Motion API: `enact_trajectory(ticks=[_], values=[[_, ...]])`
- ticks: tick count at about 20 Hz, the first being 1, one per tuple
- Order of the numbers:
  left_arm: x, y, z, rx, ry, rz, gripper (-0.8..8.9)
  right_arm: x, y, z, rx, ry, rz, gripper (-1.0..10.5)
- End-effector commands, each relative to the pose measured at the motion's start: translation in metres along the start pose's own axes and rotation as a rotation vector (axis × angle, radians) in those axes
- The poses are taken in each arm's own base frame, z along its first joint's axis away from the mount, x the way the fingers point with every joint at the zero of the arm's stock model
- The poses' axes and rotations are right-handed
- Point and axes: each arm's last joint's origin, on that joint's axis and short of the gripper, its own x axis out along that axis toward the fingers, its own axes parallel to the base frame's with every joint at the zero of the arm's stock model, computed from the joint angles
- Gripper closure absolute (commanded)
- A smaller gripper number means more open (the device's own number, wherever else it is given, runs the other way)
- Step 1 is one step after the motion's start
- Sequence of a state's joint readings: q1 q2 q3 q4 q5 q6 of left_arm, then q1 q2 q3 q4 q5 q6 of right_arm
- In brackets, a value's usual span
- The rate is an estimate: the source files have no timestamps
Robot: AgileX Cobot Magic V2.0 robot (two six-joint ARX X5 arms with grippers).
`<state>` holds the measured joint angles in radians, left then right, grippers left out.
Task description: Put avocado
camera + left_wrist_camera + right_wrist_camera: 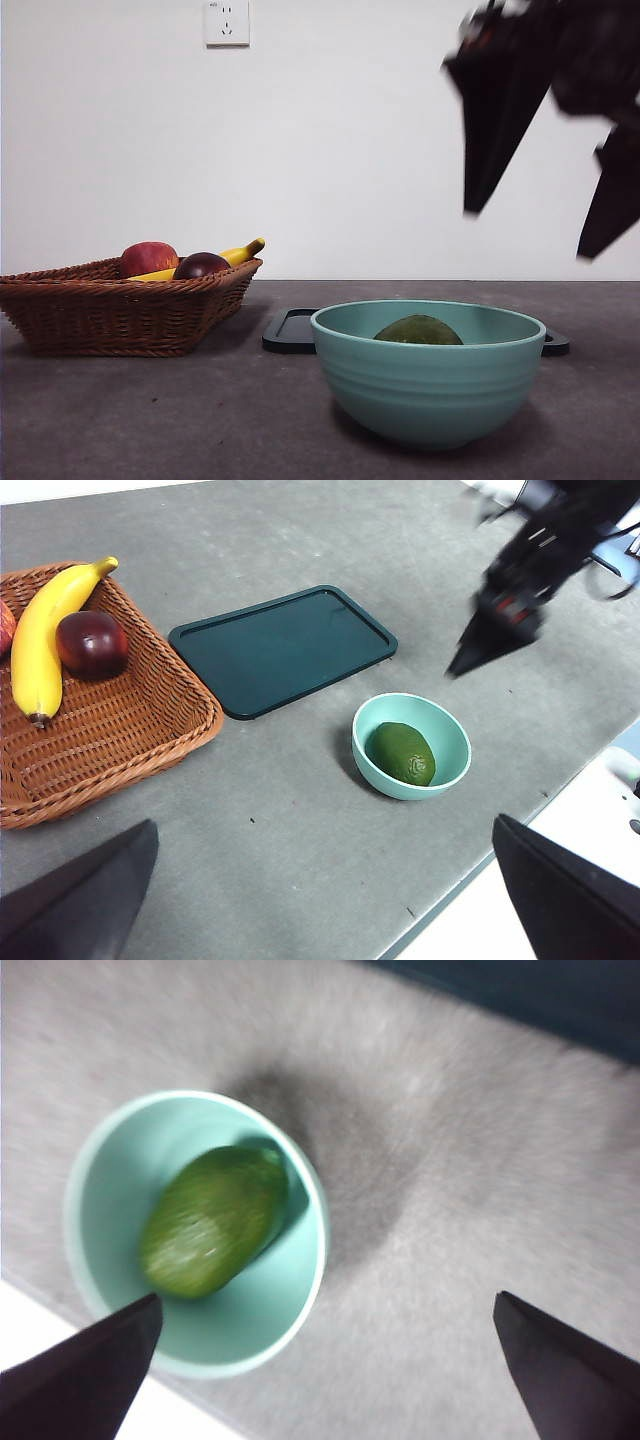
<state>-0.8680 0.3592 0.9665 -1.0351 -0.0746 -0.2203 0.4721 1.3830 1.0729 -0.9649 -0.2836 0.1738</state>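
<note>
Inside the teal bowl lies the unlabeled avocado.

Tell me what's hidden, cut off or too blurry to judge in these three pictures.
- Dull green avocado: front view shows only its top; the pale teal bowl wall hides the rest.
- Dark rectangular tray: front view, mostly behind the bowl.
- Red apple: left wrist view, cut by the picture edge.
- Right gripper: blurred in front view.
- Right wrist view: blurred; tray cut at the corner.
</note>
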Motion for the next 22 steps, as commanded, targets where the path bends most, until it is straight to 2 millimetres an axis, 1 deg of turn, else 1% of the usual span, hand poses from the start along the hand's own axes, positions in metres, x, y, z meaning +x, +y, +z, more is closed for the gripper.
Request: enact_trajectory(ticks=[1, 4, 6, 9, 10, 11, 14, 16, 17, 19, 22], values=[[-0.003, -0.001, 0.004, 0.000, -0.021, -0.012, 1.97, 0.018, 0.000, 0.012, -0.002, 0.042, -0.016, 3.1], [-0.003, -0.001, 0.004, 0.000, -0.021, -0.012, 1.97, 0.040, -0.006, 0.018, 0.002, 0.093, -0.075, 3.6], [-0.003, -0.001, 0.004, 0.000, -0.021, -0.012, 1.97, 0.051, -0.009, 0.022, -0.011, 0.119, -0.085, 3.6], [-0.003, -0.001, 0.004, 0.000, -0.021, -0.012, 1.97, 0.065, -0.011, 0.025, -0.015, 0.147, -0.084, 3.7], [-0.003, -0.001, 0.004, 0.000, -0.022, -0.012, 1.97, 0.068, -0.011, 0.025, -0.016, 0.153, -0.083, 4.0], [-0.003, -0.001, 0.004, 0.001, -0.022, -0.012, 1.97, 0.070, -0.011, 0.026, -0.016, 0.154, -0.084, 4.5], [-0.003, -0.001, 0.004, 0.003, -0.023, -0.013, 1.97, 0.072, -0.011, 0.027, -0.018, 0.148, -0.062, 6.6], [-0.003, -0.001, 0.004, 0.012, -0.027, -0.013, 1.97, 0.072, -0.010, 0.027, -0.016, 0.152, -0.039, 7.8], [-0.003, -0.001, 0.005, 0.012, -0.032, -0.014, 1.97, 0.072, -0.010, 0.028, -0.017, 0.149, -0.035, 8.0], [-0.003, -0.001, 0.006, 0.010, -0.047, -0.018, 1.97, 0.073, -0.007, 0.028, -0.026, 0.142, -0.026, 8.1], [-0.003, -0.001, 0.007, 0.029, -0.051, -0.018, 1.97, 0.075, -0.002, 0.028, -0.043, 0.141, 0.002, 9.4]])
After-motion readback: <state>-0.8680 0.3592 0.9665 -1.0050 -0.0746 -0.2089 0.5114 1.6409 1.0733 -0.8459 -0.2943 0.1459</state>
